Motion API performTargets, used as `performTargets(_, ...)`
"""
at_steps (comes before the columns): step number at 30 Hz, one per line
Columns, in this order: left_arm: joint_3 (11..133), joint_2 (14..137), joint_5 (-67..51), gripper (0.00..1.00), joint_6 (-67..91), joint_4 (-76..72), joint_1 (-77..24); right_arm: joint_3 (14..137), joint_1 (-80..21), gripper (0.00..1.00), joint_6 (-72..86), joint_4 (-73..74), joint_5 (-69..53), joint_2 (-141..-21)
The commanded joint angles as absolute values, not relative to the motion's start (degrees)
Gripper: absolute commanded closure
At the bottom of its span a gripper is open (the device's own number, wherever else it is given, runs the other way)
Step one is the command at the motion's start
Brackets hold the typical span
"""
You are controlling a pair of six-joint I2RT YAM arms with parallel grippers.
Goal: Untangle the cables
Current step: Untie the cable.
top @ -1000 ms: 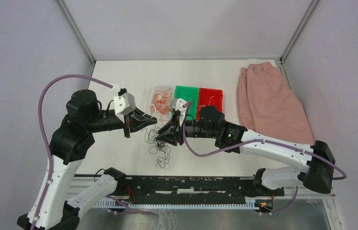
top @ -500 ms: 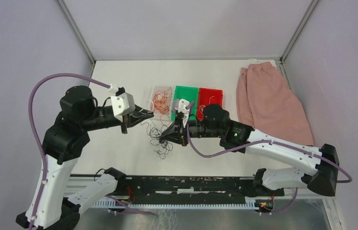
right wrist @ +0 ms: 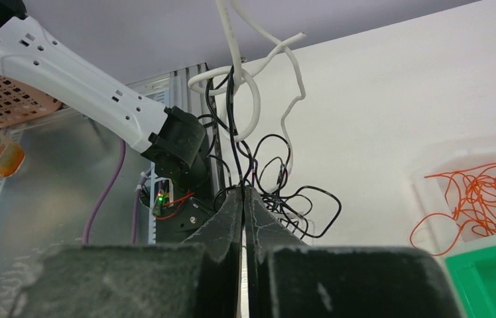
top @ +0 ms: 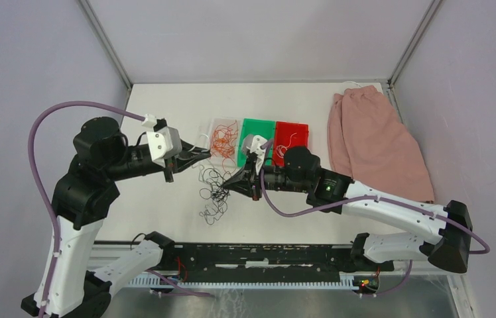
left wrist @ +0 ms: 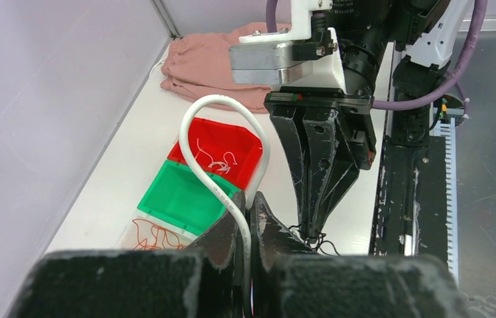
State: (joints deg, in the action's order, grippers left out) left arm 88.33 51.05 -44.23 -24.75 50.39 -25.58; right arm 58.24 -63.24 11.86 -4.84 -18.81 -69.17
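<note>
The cables form a black clump (top: 213, 193) hanging over the white table (top: 166, 205) between my two grippers. My left gripper (left wrist: 253, 207) is shut on a thick white cable (left wrist: 195, 169) that loops up out of its jaws; in the top view it (top: 199, 156) hangs just left of the clump. My right gripper (right wrist: 243, 191) is shut on a black cable (right wrist: 233, 142) that runs up from its tips, with more black loops (right wrist: 295, 199) hanging behind. The white cable (right wrist: 253, 106) curls above them. From the top, the right gripper (top: 228, 187) touches the clump's right side.
Three bins stand in a row behind the clump: a clear one (top: 213, 126) with orange cables (top: 222, 141), a green one (top: 258, 129), and a red one (top: 292, 129) with small white cables (left wrist: 217, 161). A pink cloth (top: 374, 142) lies at the right. Walls close three sides.
My right gripper has shut on the black cables and shifted slightly up and right. My left arm has risen slightly with the white cable.
</note>
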Motion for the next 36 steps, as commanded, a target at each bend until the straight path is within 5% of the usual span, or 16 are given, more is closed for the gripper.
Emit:
performTargets(1,90.7,49.9,-45.6,0.97,-21.6,44.8,-25.6,56.1,-63.3,0.99,13.5,-7.4,-11.9,-68.0)
performTargets(12,86.7,46.8,-19.3,0.97,-31.8,33.7,-25.5,46.3,-62.3,0.99,17.1,-2.0,2.7,-60.6)
performTargets(26,82.3,44.9,-4.6,0.97,-36.7,20.3,-25.6,43.4,-60.8,0.99,24.0,19.1,17.6,-54.6)
performTargets(36,84.0,45.0,-27.0,0.97,-28.8,24.8,-25.6,44.7,-60.8,0.93,22.5,11.5,5.0,-55.3)
